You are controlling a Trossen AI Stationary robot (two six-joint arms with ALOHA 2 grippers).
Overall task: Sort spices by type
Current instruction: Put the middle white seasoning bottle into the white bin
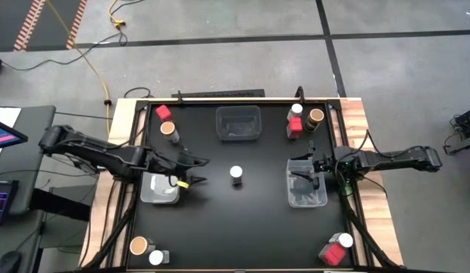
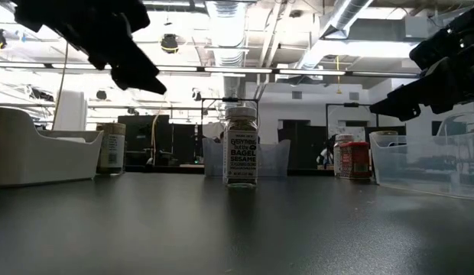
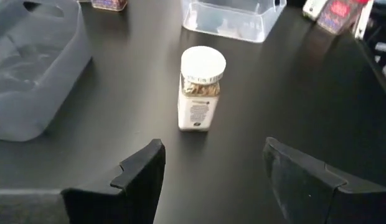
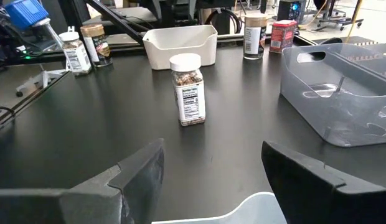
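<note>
While both arms reach inward from opposite sides of the black desk [image 1: 235, 220], each tool is spread wide and grasps nothing: the left tool [image 1: 195, 170] hangs just off the inner edge of the left white bin [image 1: 159, 189], and the right tool [image 1: 302, 173] hangs over the right clear bin [image 1: 306, 184], both pointing toward the middle. Between them, well apart from either, the white-capped jar [image 1: 236, 174] stands upright and alone at the desk's centre. Each arm lies low and nearly straight, stretched across its side rail. From table height the jar's label shows (a bagel sesame seasoning) [image 2: 241, 145], which the overhead camera cannot read. Overhead, other spices sit at the corners: a red-topped one [image 1: 164, 112] and a brown-lidded jar [image 1: 168, 130] far left, a cluster [image 1: 302, 120] far right, a tan-lidded jar [image 1: 139, 246] and a white cap [image 1: 156, 258] near left, a red and white pair [image 1: 337, 249] near right. A second clear bin [image 1: 238, 123] sits at the far middle
</note>
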